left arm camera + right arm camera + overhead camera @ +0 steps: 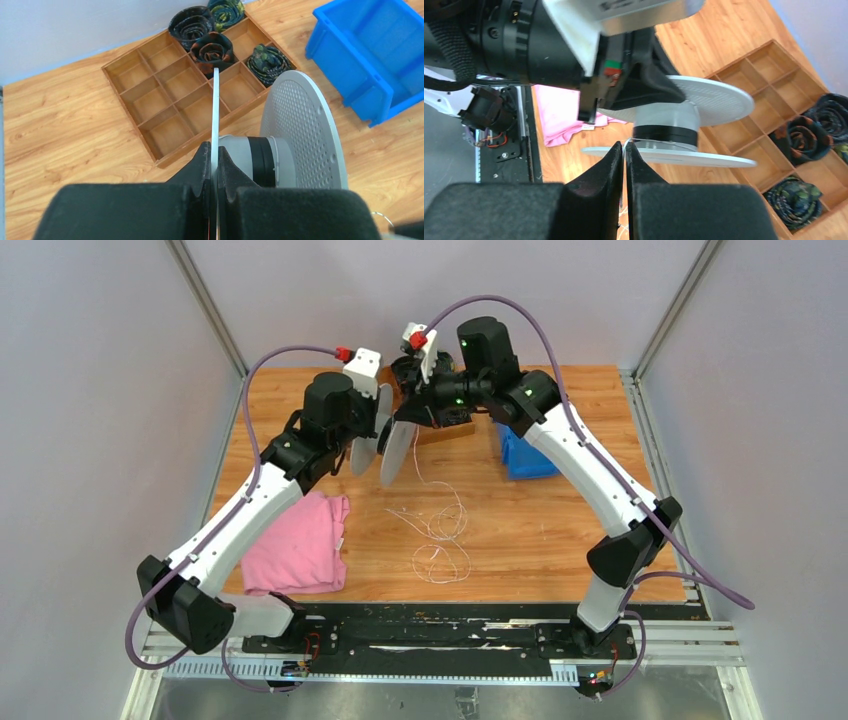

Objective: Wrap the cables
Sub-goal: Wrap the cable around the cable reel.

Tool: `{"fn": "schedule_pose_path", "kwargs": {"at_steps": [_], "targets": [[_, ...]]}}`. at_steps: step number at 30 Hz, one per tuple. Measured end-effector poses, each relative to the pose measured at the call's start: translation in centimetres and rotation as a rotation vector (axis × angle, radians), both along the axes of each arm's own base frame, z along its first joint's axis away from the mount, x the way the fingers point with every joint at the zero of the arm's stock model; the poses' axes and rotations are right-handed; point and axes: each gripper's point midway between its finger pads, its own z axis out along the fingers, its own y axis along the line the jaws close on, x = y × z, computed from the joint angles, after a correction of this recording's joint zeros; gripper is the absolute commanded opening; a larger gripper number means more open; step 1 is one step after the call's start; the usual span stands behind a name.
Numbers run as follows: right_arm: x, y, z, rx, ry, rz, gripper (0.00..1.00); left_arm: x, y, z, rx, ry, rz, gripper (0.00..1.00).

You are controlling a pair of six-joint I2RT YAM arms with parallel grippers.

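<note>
left claw (213, 149) clamping flange of white perforated plastic spool (300, 125); right claw (624, 146) pinching thin white-grey cable (441, 540) beside spool hub; loose loops lying near spool.

Bright even light, soft shadows; near claws blurred.

Seen from above, the brown wooden compartment tray (452, 432) is almost wholly hidden behind the two arms, the blue plastic bin (525, 458) and the pink cloth (300, 540) each lie partly under one — and the thin white-grey cable (441, 538) grows too fine to trace up to the white perforated spool (397, 452).
</note>
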Motion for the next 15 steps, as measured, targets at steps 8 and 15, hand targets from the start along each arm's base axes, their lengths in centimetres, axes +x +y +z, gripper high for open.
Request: {"fn": "schedule_pose_path", "kwargs": {"at_steps": [8,15], "targets": [[2.9,-2.3,1.0,-0.012,-0.080,-0.069,0.03,-1.2,-1.4,-0.9,0.048,0.010,-0.122,0.00],[5.3,-4.2,0.6,-0.041,-0.127,-0.122,0.03,-2.1,-2.7,-0.9,0.042,0.016,-0.214,0.00]]}}
